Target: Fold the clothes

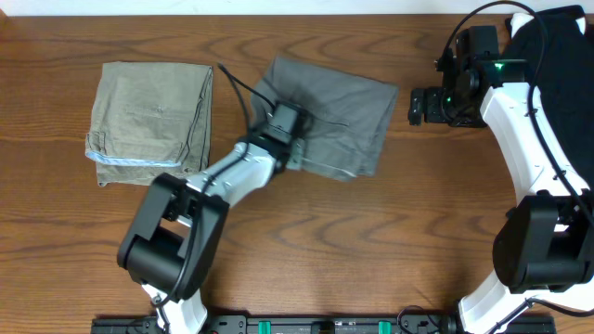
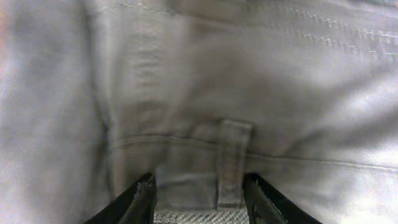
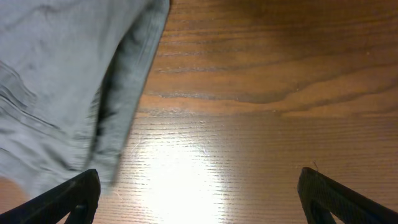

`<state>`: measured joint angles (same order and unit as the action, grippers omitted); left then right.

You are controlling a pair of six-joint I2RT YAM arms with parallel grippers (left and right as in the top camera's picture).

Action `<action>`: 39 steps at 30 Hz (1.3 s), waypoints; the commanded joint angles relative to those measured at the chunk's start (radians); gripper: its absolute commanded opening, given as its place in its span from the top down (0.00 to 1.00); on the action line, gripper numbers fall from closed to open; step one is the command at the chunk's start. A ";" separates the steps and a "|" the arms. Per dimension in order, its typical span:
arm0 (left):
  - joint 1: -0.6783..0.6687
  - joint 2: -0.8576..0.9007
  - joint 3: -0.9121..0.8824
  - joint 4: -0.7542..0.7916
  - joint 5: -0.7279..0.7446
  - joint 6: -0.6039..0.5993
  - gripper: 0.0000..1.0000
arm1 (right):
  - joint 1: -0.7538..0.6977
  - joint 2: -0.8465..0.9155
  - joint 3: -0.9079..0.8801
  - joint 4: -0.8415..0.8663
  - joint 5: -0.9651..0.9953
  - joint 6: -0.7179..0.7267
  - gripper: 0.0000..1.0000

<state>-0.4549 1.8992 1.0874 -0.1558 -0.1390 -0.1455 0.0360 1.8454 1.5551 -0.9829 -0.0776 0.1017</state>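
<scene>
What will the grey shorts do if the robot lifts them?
Probably flop and droop: the grey shorts lie creased and folded over. Likely light, being thin cloth. Lying flat, they probably won't roll.

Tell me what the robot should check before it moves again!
1. Left claw is over the grey shorts, with the belt loop between its fingers: ok.
2. Left claw is really pinching the cloth: cannot tell.
3. Right claw is wide open with nothing in it: ok.
4. Right claw is on the grey shorts' edge: not ok. Bare table lies between its fingers, and the cloth is off to one side.
5. Olive shorts are folded and lying apart from the grey pair: ok.
</scene>
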 commanded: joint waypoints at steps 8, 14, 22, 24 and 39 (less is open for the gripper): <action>0.064 -0.070 0.048 0.132 -0.097 0.016 0.42 | -0.005 0.000 0.000 -0.008 0.007 0.005 0.01; 0.040 -0.168 0.053 0.072 -0.008 -0.360 0.40 | -0.005 0.000 0.000 -0.014 0.007 0.005 0.01; -0.059 -0.075 0.052 0.130 0.180 -0.481 0.40 | -0.005 0.000 0.000 -0.014 0.007 0.006 0.01; -0.092 -0.038 0.052 0.160 0.180 -0.480 0.40 | -0.005 0.000 0.000 -0.018 0.007 0.006 0.01; -0.127 0.045 0.052 -0.055 0.164 -0.272 0.40 | -0.005 0.000 0.000 -0.032 0.007 0.005 0.01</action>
<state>-0.5892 1.9549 1.1629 -0.1402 0.0269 -0.5114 0.0360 1.8454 1.5547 -1.0134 -0.0765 0.1017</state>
